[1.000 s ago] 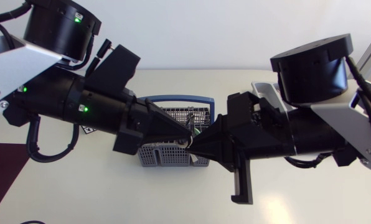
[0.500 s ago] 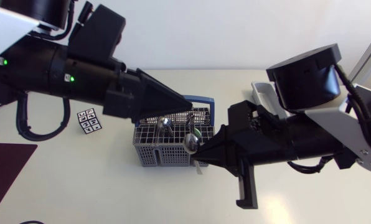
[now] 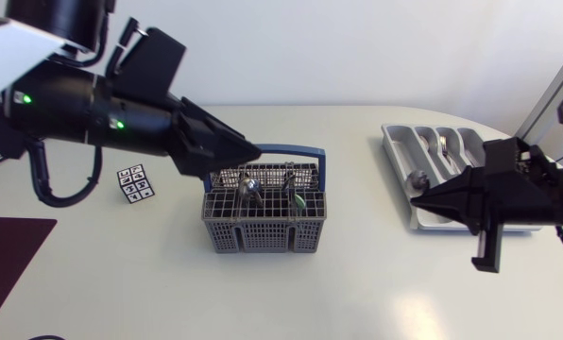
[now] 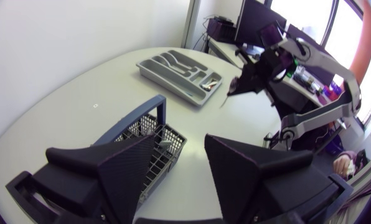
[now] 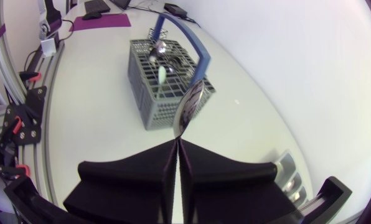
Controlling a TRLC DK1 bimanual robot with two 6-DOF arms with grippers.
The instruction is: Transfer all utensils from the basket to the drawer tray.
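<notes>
Mid-transfer. Right gripper [image 3: 417, 195] pinches a shiny metal spoon [image 3: 417, 178] over the grey plastic drawer tray's [image 3: 400, 157] 9 o'clock side. Next I lower it and release into a slot. Left gripper [image 3: 253, 151] hangs spread at the grey wire basket's [image 3: 263, 243] 10 o'clock corner, and more utensils [image 3: 292, 193] wait inside.

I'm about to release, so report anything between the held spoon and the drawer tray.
Nothing visible: the right end effector, shut on the spoon, is at the edge of the drawer tray facing the basket.
</notes>
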